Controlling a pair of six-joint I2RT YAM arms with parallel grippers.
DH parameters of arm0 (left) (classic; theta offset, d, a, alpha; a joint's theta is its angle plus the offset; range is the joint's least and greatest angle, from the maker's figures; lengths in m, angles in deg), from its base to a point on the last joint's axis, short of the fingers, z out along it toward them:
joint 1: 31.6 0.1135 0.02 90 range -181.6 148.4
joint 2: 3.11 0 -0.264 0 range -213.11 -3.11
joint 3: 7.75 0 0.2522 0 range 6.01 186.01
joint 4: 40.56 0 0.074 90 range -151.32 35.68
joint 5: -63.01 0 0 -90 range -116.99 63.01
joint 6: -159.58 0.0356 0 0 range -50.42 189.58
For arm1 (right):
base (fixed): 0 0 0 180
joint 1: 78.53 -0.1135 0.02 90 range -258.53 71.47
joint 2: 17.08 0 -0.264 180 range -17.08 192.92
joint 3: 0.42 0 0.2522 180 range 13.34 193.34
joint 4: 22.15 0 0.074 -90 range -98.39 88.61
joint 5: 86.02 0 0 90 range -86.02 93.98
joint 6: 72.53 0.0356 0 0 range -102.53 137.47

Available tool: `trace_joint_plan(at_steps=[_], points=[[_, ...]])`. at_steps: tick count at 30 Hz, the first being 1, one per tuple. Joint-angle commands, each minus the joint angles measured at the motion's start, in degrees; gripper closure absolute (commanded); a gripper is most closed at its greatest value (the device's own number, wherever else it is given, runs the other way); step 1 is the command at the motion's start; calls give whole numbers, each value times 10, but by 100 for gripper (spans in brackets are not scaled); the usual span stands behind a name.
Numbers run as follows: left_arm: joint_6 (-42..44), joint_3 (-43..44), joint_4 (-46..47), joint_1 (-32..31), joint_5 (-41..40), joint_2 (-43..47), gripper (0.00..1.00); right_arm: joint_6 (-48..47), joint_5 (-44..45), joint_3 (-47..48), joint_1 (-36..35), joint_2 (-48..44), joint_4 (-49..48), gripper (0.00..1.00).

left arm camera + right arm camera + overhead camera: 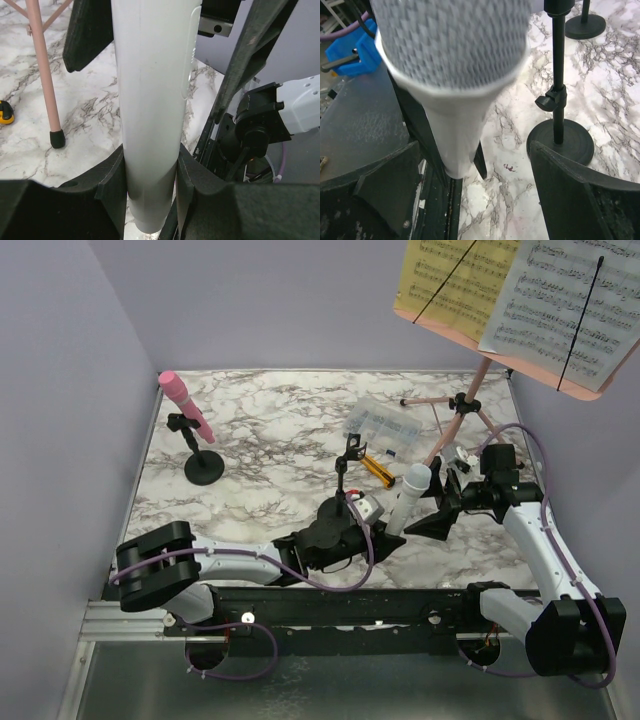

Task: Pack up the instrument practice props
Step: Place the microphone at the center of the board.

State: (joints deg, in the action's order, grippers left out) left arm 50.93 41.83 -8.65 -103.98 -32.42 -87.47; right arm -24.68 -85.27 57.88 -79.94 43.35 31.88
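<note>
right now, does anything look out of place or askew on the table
The white microphone leans tilted, gripped by the left end effector, not in a holder; the black mic holder beside it stands empty.

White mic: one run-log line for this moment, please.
white mic head up | left gripper shut on it | right gripper open

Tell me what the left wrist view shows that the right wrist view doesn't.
Left wrist only: a pink rack leg and a corner of the yellow knife. Right wrist only: the microphone's mesh head, the right fingers standing wide on either side without touching it, and a black mic holder. Both: the white microphone, the left fingers clamped on its handle, and the marble table.
</note>
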Motion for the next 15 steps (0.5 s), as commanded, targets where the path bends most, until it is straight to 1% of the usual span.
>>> trace_joint_plan(at_steps=[1,7,15], points=[[19,-26,17,2,10,41,100,-70,-43,-6,3,-3,47,5],[27,-43,1,2,13,73,100,-93,-38,-7,2,-2,62,4],[47,-50,-91,2,14,136,100,-133,-33,-6,4,-1,88,4]])
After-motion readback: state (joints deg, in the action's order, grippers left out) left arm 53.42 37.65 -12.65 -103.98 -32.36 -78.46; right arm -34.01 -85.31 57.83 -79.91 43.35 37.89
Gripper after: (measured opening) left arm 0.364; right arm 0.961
